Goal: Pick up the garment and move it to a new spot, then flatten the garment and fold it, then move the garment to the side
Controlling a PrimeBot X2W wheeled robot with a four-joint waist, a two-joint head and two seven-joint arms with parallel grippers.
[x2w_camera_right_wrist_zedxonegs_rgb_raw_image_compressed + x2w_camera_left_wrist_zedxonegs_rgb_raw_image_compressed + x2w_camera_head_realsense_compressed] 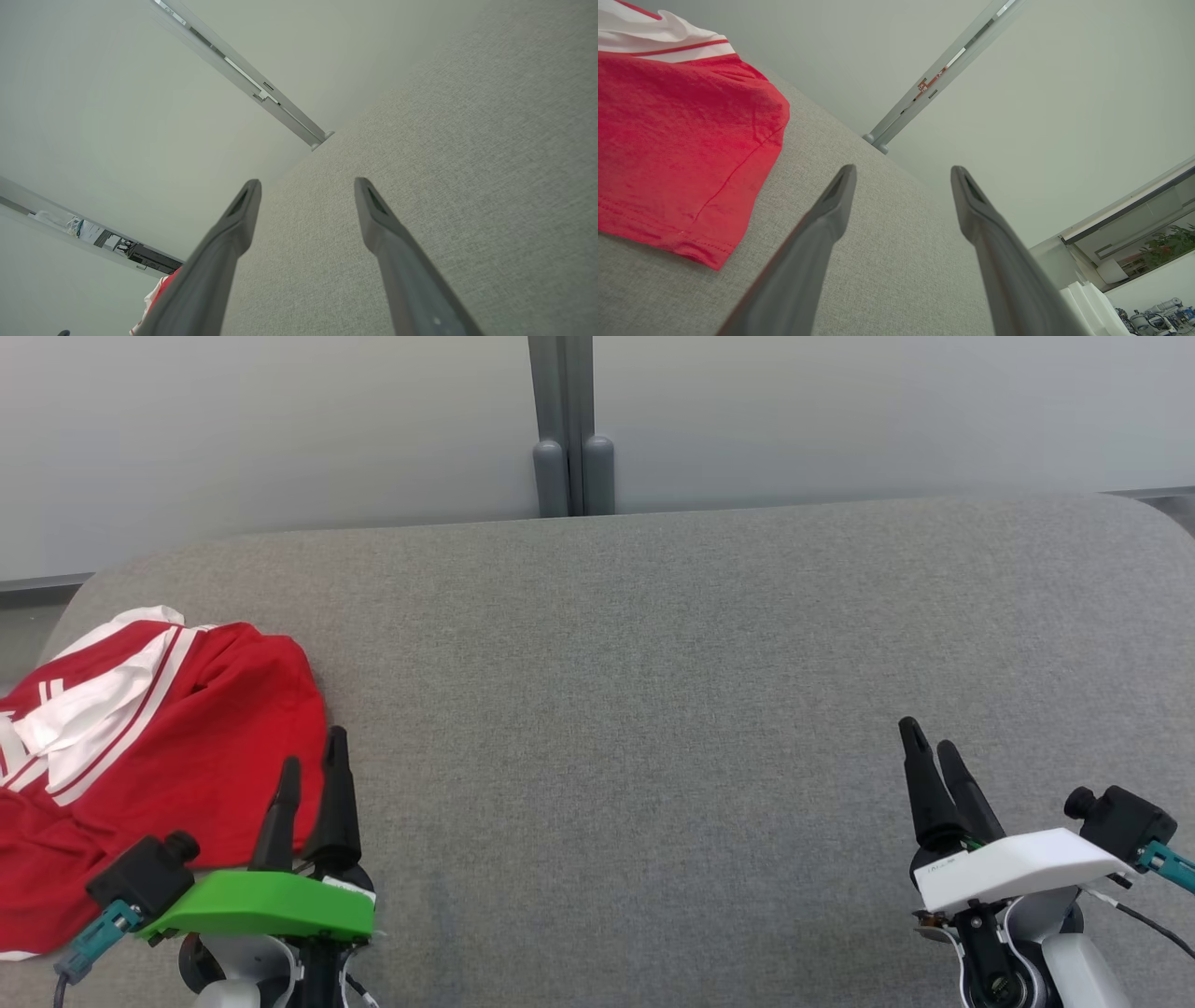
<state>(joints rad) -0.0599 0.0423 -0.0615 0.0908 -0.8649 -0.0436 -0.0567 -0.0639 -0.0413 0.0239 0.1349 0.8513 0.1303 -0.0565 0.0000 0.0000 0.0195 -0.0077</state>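
Observation:
A red garment [159, 747] with white stripes lies crumpled at the left end of the grey fabric table [653, 691]. Its red hem [686, 154] fills the upper left of the left wrist view, and a small red and white corner [156, 294] shows low in the right wrist view. My left gripper [313, 761] hovers open at the garment's right edge, its fingers [831, 210] apart with nothing between them. My right gripper [929, 737] stands open at the lower right over bare fabric, its fingers [378, 214] spread and holding nothing.
A pale wall with a grey vertical post [569, 429] stands behind the table's far edge. The table's rounded corners show at the far left and far right. Bare grey fabric stretches between the two grippers.

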